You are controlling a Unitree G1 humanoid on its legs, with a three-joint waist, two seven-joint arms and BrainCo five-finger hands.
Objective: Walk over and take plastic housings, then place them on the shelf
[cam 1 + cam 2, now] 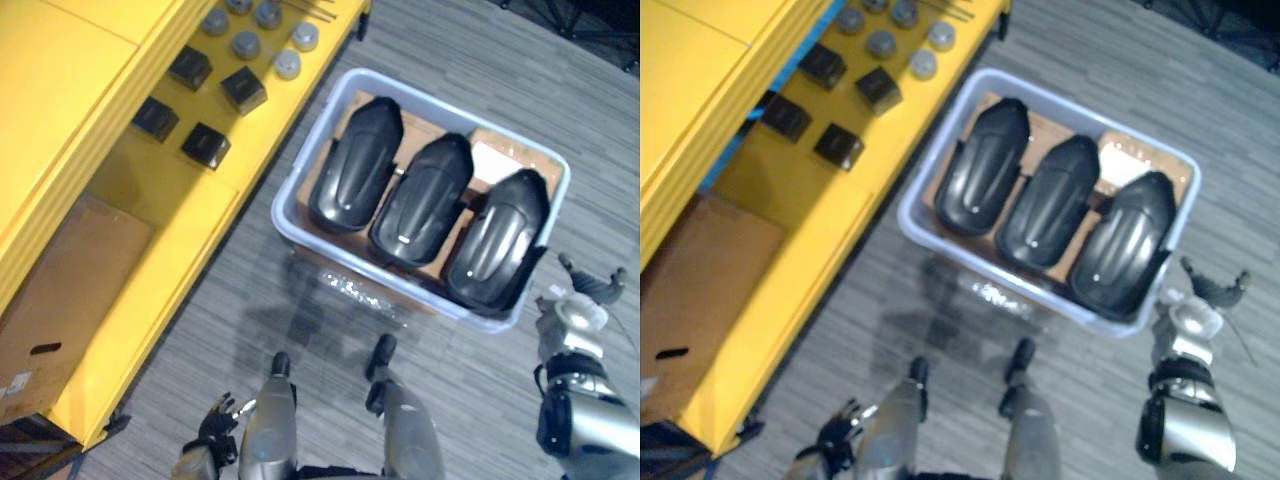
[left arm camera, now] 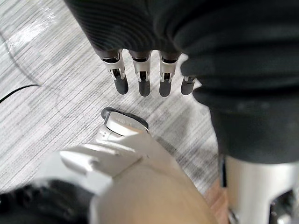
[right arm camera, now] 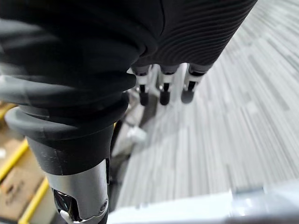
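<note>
Lying side by side to fit the pale plastic tub (image 1: 455, 113), three black moulded plastic housings (image 1: 420, 200) are seen untaken; left robot hand (image 1: 215, 425) and right robot hand (image 1: 575, 310) are held open, ready.

1. The three plastic housings (image 1: 420, 200) are shiny black.
2. The tub (image 1: 285, 215) is pale blue-grey, and the card (image 1: 505, 150) inside is brown.
3. The shelf (image 1: 60, 80) is bright yellow.
4. The small blocks (image 1: 243, 89) are black and the round caps (image 1: 288, 64) are grey.
5. The cardboard box (image 1: 70, 290) is brown.
6. The floor (image 1: 480, 60) is grey with thin stripes.
</note>
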